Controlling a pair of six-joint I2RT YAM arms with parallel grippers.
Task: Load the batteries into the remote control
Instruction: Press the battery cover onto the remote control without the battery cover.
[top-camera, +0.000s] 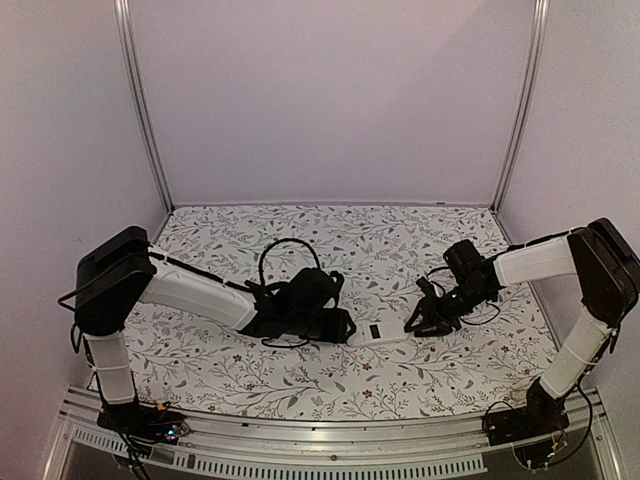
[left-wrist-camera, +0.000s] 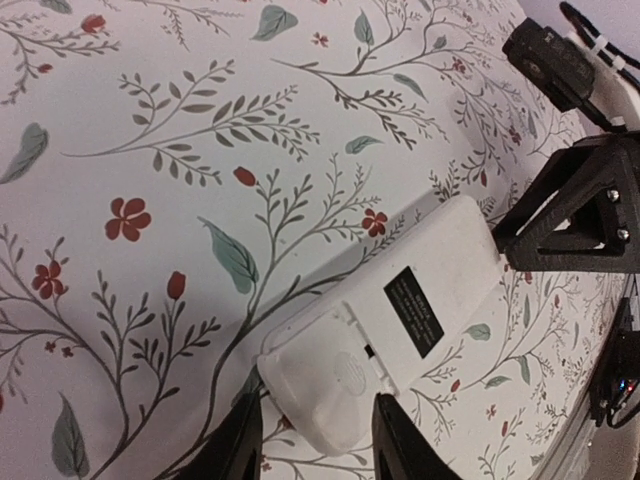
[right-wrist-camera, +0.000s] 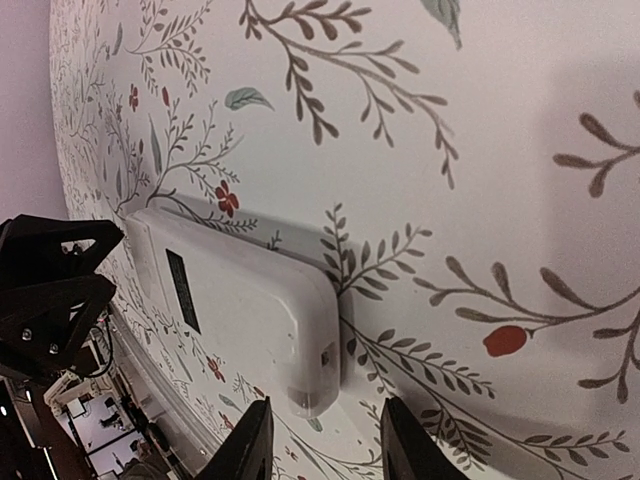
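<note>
The remote control (top-camera: 380, 332) lies face down on the floral cloth, showing its white back with a black label (left-wrist-camera: 413, 313). My left gripper (top-camera: 350, 328) is at its battery-cover end (left-wrist-camera: 330, 385). Its jaws are open and close on either side (left-wrist-camera: 315, 425); the right finger touches the cover's corner and a sliver of cloth shows on the left. My right gripper (top-camera: 415, 325) is at the opposite end of the remote (right-wrist-camera: 240, 310), open, with cloth showing between each finger and the rounded tip (right-wrist-camera: 325, 435). The batteries are out of view.
The floral tablecloth (top-camera: 300, 385) covers the whole table. Plain walls and metal posts (top-camera: 140, 100) close it in on three sides. A loop of black cable (top-camera: 285, 250) rises behind my left wrist. The aluminium rail (top-camera: 330, 440) with the arm bases runs along the near edge.
</note>
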